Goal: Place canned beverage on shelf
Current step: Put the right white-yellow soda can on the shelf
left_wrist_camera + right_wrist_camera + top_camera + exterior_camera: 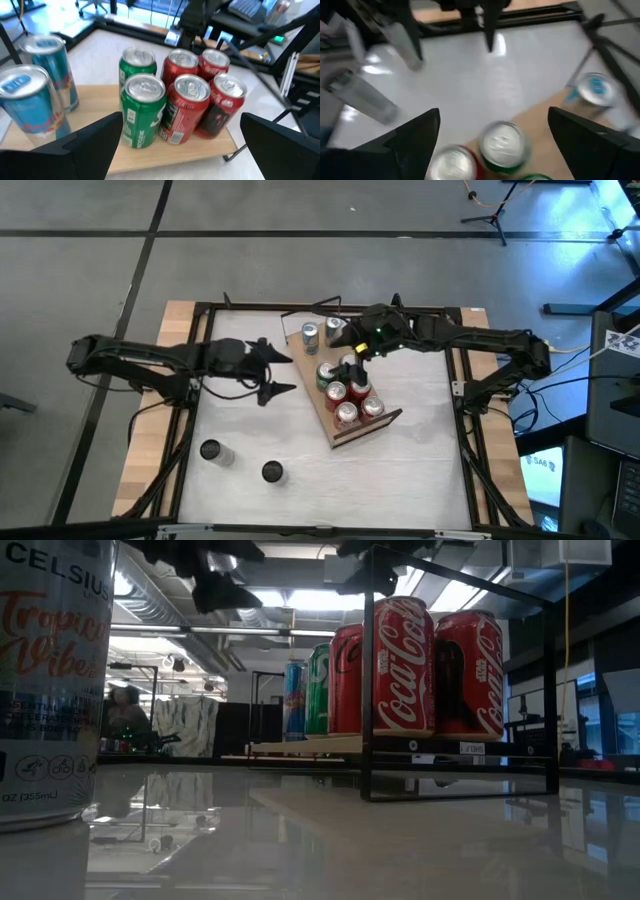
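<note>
The shelf (309, 353), a light-wood board with a black wire frame (460, 670), lies slantwise at the table's middle. Several cans stand upright on it: two blue ones (310, 333) at the far end, green ones (142, 107) in the middle, and red ones (346, 413) toward the near end. My right gripper (352, 365) is open above the green cans (502, 145) and holds nothing. My left gripper (290, 374) is open and empty just left of the shelf, higher than the cans (192, 105).
Two loose cans stand on the table at the near left (210, 451) (272, 471). One of them, a white Celsius can (50, 680), fills the left of the low view. Black frame rails (200, 320) and wood strips border the white table.
</note>
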Available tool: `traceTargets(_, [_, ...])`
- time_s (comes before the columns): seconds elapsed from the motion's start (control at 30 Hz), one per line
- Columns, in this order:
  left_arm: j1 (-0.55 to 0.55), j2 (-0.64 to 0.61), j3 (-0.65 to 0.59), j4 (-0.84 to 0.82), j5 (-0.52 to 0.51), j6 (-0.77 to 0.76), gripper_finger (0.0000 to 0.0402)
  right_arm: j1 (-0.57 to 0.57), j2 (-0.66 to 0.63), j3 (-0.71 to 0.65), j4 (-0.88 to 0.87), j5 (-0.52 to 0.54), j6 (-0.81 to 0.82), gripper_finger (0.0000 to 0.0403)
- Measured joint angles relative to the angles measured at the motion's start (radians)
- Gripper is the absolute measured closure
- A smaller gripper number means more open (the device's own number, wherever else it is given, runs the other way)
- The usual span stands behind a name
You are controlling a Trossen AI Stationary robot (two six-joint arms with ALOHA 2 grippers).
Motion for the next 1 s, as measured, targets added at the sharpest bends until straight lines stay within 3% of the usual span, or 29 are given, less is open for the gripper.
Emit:
traceTargets(0.17, [0.000, -0.066, 0.000, -0.006, 0.001, 0.006, 0.0009, 0.024, 0.008, 0.000, 0.083, -0.118, 0.101, 0.0038])
traceTargets(0.33, [0.000, -0.136, 0.000, -0.052, -0.012, -0.001, 0.0009, 0.129, 0.018, 0.028, 0.232, -0.121, 0.084, 0.0038])
traceTargets(0.67, [0.000, -0.190, 0.000, -0.147, -0.031, -0.052, 0.0009, 0.347, 0.094, 0.142, 0.274, -0.021, 0.020, 0.0038])
traceTargets(1.0, [0.000, -0.182, -0.001, -0.154, -0.101, -0.058, 0.0009, 0.529, 0.310, 0.295, 0.276, 0.036, 0.001, 0.0038])
